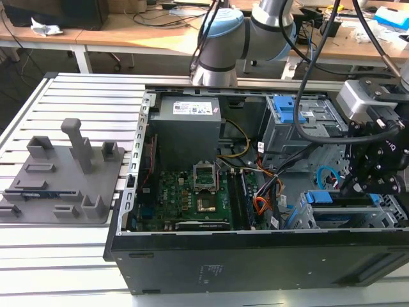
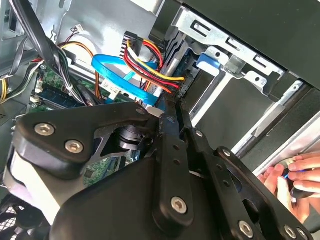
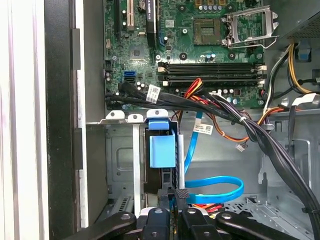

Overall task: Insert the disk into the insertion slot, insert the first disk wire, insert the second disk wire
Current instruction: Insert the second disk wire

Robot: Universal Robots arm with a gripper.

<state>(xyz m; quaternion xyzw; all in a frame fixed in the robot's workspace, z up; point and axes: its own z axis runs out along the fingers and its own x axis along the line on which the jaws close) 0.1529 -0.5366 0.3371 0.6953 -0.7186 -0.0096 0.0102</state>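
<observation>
The disk point(image 3: 162, 150), in its blue frame, sits inside the grey insertion slot point(image 3: 120, 165); in the exterior view the disk point(image 1: 339, 199) lies at the case's near corner on the exterior view's right. My gripper point(image 3: 172, 194) is at the disk's rear edge, shut on a small black plug. The red-orange first disk wire point(image 2: 150, 65) runs to that plug at my fingertips point(image 2: 170, 112). The light blue second disk wire point(image 3: 220, 187) loops just beside the gripper, and its end is hidden behind my fingers. My gripper point(image 1: 353, 187) hangs over the slot.
A thick black cable bundle point(image 3: 225, 112) crosses above the slot. The motherboard point(image 1: 192, 198) and power supply point(image 1: 188, 125) fill the case's middle. A taller cage with a blue latch point(image 1: 287, 115) stands behind. A hand point(image 2: 295, 180) is outside the case. A grey fixture point(image 1: 64, 173) lies on the exterior view's left.
</observation>
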